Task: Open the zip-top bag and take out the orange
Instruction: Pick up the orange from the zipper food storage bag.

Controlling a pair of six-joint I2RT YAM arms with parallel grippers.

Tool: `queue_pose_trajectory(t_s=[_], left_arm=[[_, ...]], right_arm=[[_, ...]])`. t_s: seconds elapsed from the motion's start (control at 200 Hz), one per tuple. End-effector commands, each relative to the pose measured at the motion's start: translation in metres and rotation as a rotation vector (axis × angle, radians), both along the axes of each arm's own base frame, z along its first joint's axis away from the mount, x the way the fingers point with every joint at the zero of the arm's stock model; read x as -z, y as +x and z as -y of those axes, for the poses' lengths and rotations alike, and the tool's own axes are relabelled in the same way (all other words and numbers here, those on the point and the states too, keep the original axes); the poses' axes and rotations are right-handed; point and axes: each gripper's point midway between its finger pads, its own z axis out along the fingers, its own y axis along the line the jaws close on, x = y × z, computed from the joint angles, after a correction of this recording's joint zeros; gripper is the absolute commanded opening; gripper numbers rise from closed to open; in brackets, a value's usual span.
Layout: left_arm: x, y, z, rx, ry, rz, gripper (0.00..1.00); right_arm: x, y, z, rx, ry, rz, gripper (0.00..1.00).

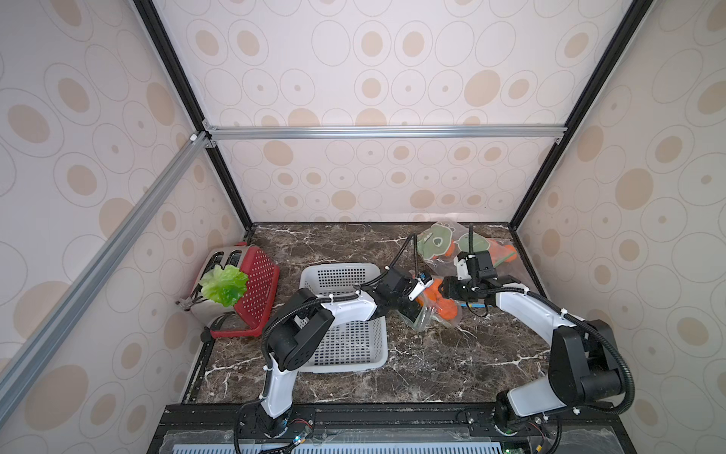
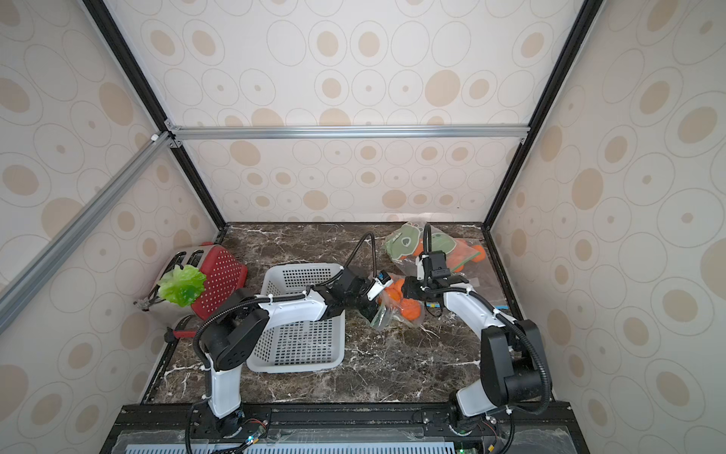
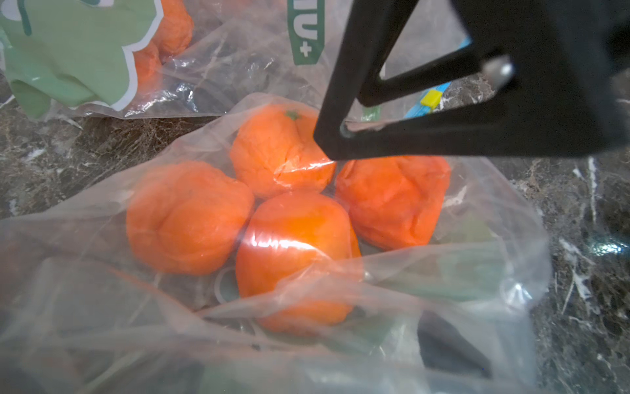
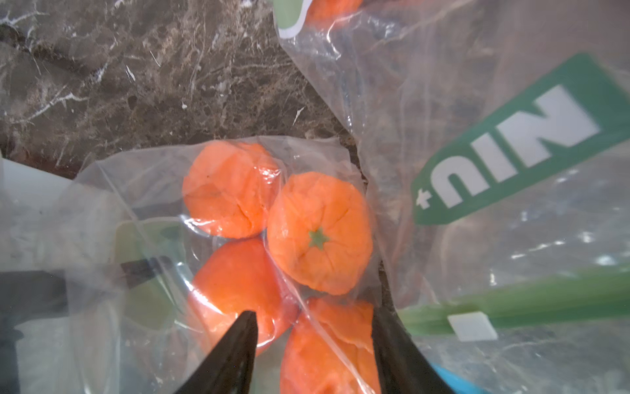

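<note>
Facing each other over the zip-top bag [image 1: 424,320], left tool [image 1: 417,299] and right tool [image 4: 313,315] gape.

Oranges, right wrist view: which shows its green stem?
The orange beside the lettered bag: its star-shaped stem faces the camera; the other three show only skin.

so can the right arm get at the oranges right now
Probably not yet. The right end effector hangs right over the oranges, fingers apart, but the film of the bag seems to lie between it and the fruit, so it looks to be outside.
</note>
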Motion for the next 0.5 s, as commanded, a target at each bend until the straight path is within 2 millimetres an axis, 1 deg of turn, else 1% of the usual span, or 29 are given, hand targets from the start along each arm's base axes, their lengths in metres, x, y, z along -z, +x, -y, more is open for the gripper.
queue_pose_trajectory(t_s=[0.0,0.04,0.115,0.23,0.376,0.496], left_arm=[[-0.016,0.003,0.0,0.022,-0.029,0.037,0.96],[-0.017,0.002,0.0,0.026,-0.032,0.037,0.96],[-0.017,0.002,0.0,0.029,-0.032,0.037,0.96],[-0.016,0.002,0.0,0.03,-0.028,0.037,0.95],[-0.016,0.002,0.0,0.029,-0.028,0.035,0.95],[-0.018,0.003,-0.001,0.024,-0.034,0.034,0.95]], right_arm=[[0.004,0.0,0.013,0.014,-0.078,0.0,0.61],[0.012,-0.001,0.011,0.0,-0.072,-0.023,0.6],[0.021,-0.003,0.002,-0.029,-0.039,-0.069,0.53],[0.028,-0.001,-0.001,-0.041,-0.024,-0.073,0.41],[0.026,-0.003,-0.002,-0.049,-0.017,-0.068,0.26],[0.015,-0.003,-0.003,-0.046,-0.005,-0.028,0.11]])
